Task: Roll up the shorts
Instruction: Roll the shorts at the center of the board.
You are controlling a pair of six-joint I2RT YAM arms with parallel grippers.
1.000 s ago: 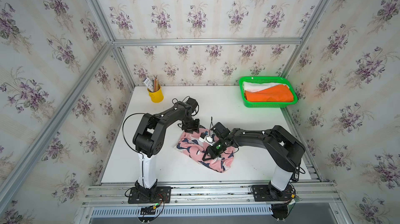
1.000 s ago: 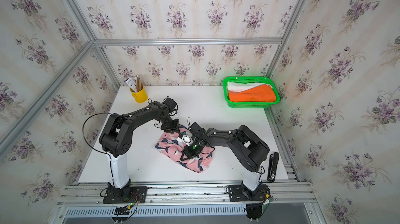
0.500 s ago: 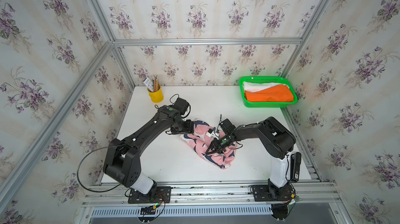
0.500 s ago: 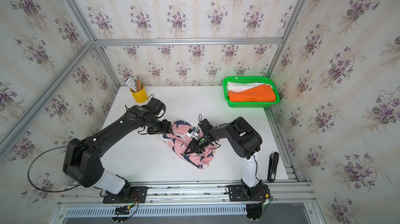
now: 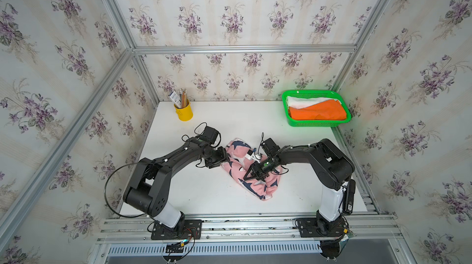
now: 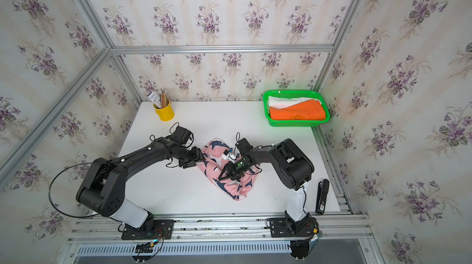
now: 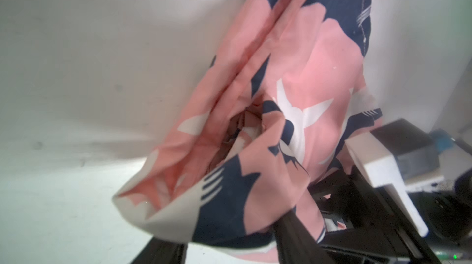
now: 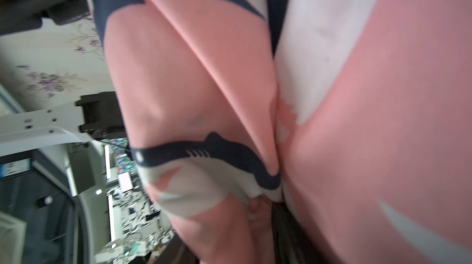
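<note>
The crumpled pink cloth shorts with whale print (image 5: pixel 237 153) lay on the white table (image 5: pixel 204 193), long axis from far left to near right. The left gripper (image 5: pixel 225 158) met the far end, grip unclear. The right gripper (image 5: pixel 251 174), jaws apart, pressed the middle.

Bunched pink whale-print shorts (image 7: pixel 293 112) lie on the white table (image 7: pixel 76 71), folds gaping open.

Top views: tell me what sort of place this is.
Probably a robot lab cell dressed as a room: floral wallpaper panels in a bare aluminium frame, a left arm and right arm bolted to a metal rail at a white table.
</note>
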